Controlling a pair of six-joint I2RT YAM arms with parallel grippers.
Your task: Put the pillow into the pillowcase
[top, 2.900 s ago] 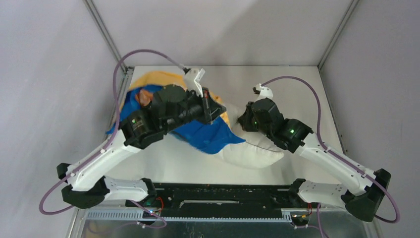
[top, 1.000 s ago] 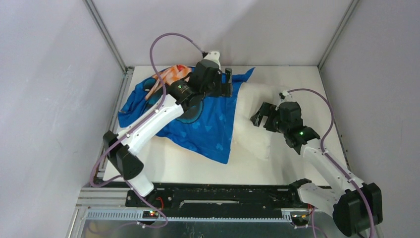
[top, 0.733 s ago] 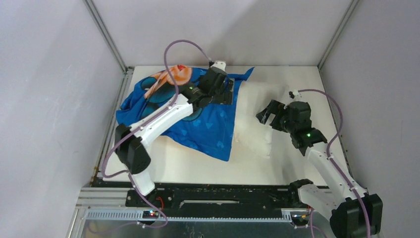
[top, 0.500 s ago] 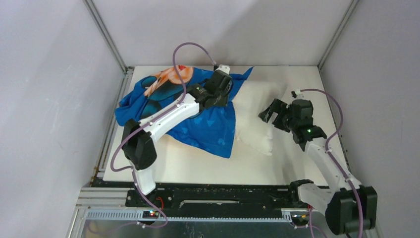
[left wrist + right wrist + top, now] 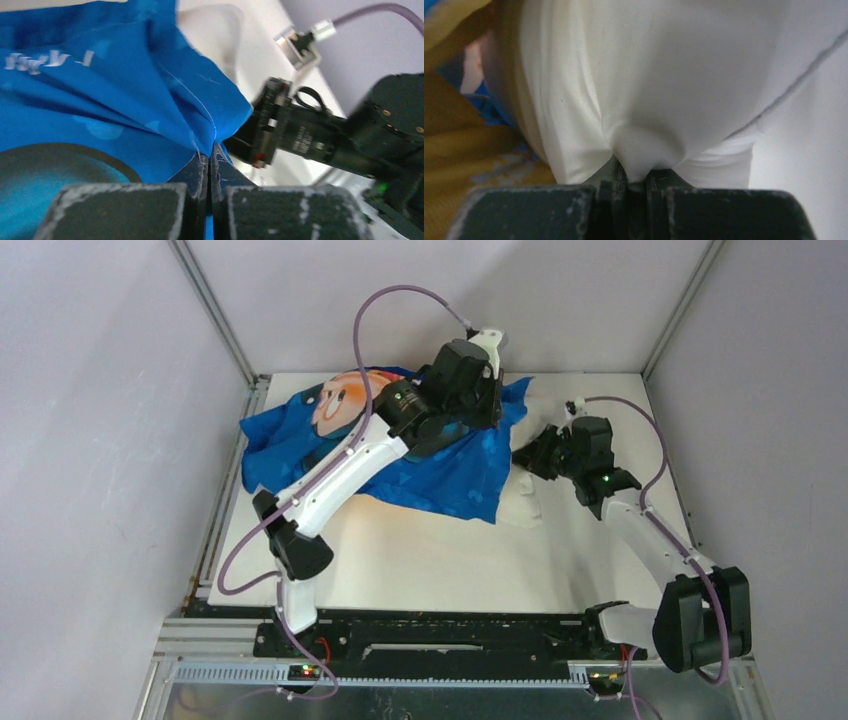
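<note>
Between grey walls (image 5: 90,440), the white tabletop (image 5: 400,560) carried the pillowcase (image 5: 455,478), which lay blue face up across its far half, from the left edge to about the middle. The pillow (image 5: 520,505) lay directly to the right of it. Only a white strip showed from above, running from far to near along the pillowcase's right edge, and the rest was covered by blue cloth and the arms. In the right wrist view, orange-yellow lining showed just left of the white bulk, so the pillow's left end seemed to sit at the open mouth. How far in it reached could not be told. The left hand (image 5: 209,165) was pressed together on a gathered fold of the blue edge. Just beside it, the right hand (image 5: 631,182) was pinching a small tuck of the pillow's cover. Each arm thus held the thing nearer to it at the same seam. The next move probably depended on that left-right line, with the cloth drawn rightward over the pillow while the pillow was pushed leftward into it.
</note>
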